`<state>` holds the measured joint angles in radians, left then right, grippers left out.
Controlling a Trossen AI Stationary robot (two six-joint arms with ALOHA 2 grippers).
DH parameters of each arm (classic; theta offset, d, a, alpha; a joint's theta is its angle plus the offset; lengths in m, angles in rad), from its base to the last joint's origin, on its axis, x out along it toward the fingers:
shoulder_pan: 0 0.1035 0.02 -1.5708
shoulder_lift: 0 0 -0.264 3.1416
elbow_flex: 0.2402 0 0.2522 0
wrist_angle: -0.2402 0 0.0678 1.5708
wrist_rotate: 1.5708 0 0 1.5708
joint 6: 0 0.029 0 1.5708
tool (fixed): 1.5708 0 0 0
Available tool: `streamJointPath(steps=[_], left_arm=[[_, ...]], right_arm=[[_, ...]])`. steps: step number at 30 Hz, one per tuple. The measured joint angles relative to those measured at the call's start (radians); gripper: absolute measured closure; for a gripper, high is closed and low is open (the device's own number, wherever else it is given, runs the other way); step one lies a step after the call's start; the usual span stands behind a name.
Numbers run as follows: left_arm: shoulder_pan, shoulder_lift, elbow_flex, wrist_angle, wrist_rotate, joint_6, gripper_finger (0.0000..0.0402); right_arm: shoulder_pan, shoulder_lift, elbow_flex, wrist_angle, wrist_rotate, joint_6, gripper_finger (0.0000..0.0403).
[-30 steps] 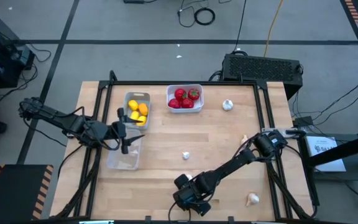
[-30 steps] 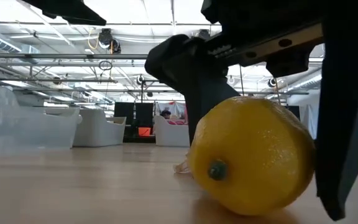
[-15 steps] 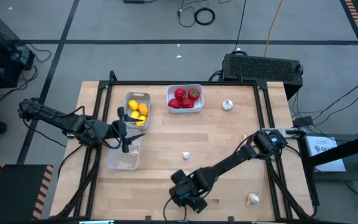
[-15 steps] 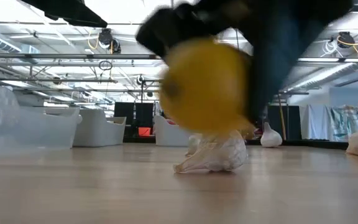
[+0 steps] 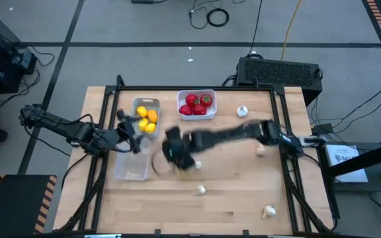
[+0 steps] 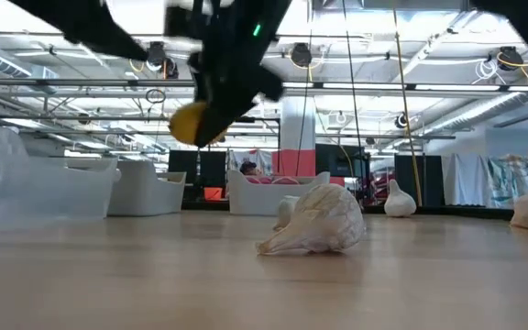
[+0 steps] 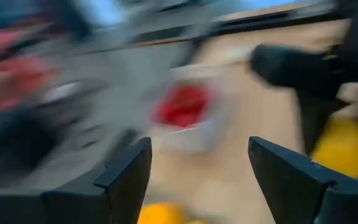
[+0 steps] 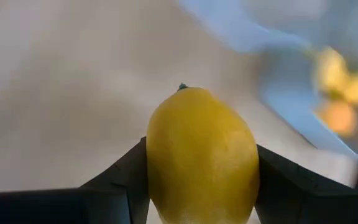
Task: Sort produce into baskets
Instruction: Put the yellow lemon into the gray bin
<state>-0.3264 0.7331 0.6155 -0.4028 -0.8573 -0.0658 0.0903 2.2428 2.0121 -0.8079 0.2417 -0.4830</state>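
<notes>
The right gripper (image 5: 174, 156) clamped a yellow lemon (image 8: 202, 155) above the tabletop (image 5: 237, 192), beside the grey basket (image 5: 145, 106) of lemons. The left gripper (image 5: 134, 137), fingers spread and empty, hung over the clear basket (image 5: 132, 170). Garlic bulbs (image 6: 314, 222) lay scattered.

Matt wooden table (image 5: 243, 192), glossy dimpled lemon (image 8: 202, 155)

Even, bright overhead light in the high view, shadows soft; the right arm (image 5: 223, 137) smears with motion blur; the low view is backlit by ceiling lamps (image 6: 302, 55), the arm above dark; the left wrist view is heavily blurred; the lemon (image 8: 202, 155) sharp, its background smeared.
</notes>
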Motion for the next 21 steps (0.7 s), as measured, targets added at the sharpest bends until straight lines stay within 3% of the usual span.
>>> streamJointPath(steps=[3,5,8,11,21], left_arm=[[0.009,-0.002,0.000,-0.130,-0.263,-0.113,0.0128],[0.028,-0.005,0.000,-0.205,-0.326,-0.182,0.0128],[0.073,-0.013,0.000,-0.249,-0.314,-0.225,0.0128],[0.111,-0.017,0.000,-0.253,-0.253,-0.218,0.0128],[0.208,-0.017,0.000,-0.262,-0.241,-0.192,0.0128]], right_arm=[[-0.110,0.003,0.000,0.175,-0.032,0.027,0.0198],[-0.165,0.004,0.000,0.349,-0.043,0.092,0.0198],[-0.239,0.023,0.003,0.601,-0.151,0.202,0.0198],[-0.287,0.065,0.002,0.736,-0.240,0.283,0.0197],[-0.351,0.223,0.000,1.049,-0.241,0.447,0.0197]])
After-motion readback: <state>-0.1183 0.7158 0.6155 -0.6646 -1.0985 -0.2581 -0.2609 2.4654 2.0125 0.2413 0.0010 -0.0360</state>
